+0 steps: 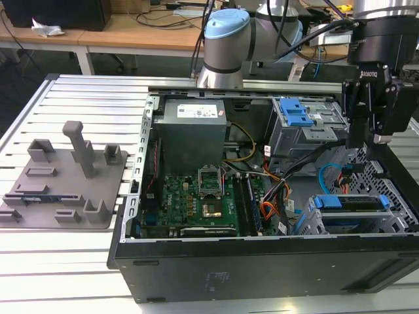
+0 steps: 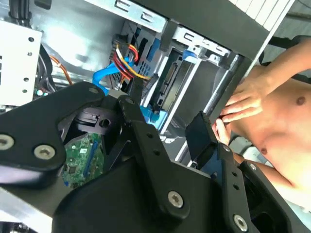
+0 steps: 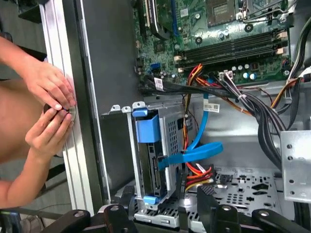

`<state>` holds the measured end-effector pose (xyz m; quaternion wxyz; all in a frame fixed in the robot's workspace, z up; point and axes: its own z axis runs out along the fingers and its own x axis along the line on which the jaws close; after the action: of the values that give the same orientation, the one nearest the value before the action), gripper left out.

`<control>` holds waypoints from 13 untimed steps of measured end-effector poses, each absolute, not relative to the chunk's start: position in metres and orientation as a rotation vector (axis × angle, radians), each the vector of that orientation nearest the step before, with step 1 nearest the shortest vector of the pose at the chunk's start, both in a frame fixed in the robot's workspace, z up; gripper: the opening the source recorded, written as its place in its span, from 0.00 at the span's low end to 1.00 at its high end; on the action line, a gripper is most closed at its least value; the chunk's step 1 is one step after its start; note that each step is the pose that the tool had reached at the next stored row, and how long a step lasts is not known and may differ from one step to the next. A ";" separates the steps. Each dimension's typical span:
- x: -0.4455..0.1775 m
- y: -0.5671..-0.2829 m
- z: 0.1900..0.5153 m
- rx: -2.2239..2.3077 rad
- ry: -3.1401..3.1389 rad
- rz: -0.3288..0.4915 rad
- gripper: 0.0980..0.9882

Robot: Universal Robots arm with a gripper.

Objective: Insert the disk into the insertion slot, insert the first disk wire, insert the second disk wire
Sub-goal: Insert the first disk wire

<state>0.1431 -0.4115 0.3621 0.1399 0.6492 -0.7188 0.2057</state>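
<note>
1. Though it shows edge-on in the first wrist view, the disk (image 3: 154, 170) plainly sits inside the insertion slot (image 3: 171, 127), with its blue carrier showing at both ends. In the exterior view the disk (image 1: 350, 203) lies low toward the exterior view's right, within the open computer case (image 1: 262, 261).
2. The second disk wire (image 3: 194, 153) curves in a flat loop from the motherboard side to the disk's exposed edge; it seems to touch there, though I cannot tell whether it is fully seated.
3. The first disk wire (image 3: 186, 127) runs beside the slot's perforated wall; it ends in a small dark connector just beside the blue loop and near the disk's edge.
4. The gripper (image 1: 368, 142) hangs above the slot's corner of the case. In the second wrist view its fingers (image 2: 201, 132) stand apart with nothing between them — released, grasping nothing.
5. The motherboard (image 3: 228, 43) lies beyond the wires; a person's hands (image 3: 48, 111) press together at the table's rail just outside the case wall, well apart from the gripper.
6. A grey fixture plate (image 1: 65, 176) rests on the slatted table (image 1: 65, 261) at the exterior view's left — clear of the case.
</note>
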 end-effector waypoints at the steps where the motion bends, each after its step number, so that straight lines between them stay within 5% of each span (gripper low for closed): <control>1: 0.143 -0.411 0.359 1.876 -2.077 0.595 0.59; 5: 0.143 -0.412 0.350 1.872 -2.074 0.595 0.57; 7: 0.143 -0.411 0.350 1.870 -2.074 0.593 0.42; 13: 0.145 -0.411 0.346 1.863 -2.075 0.585 0.42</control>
<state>0.1449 -0.4115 0.3460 0.1455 0.6468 -0.7206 0.2031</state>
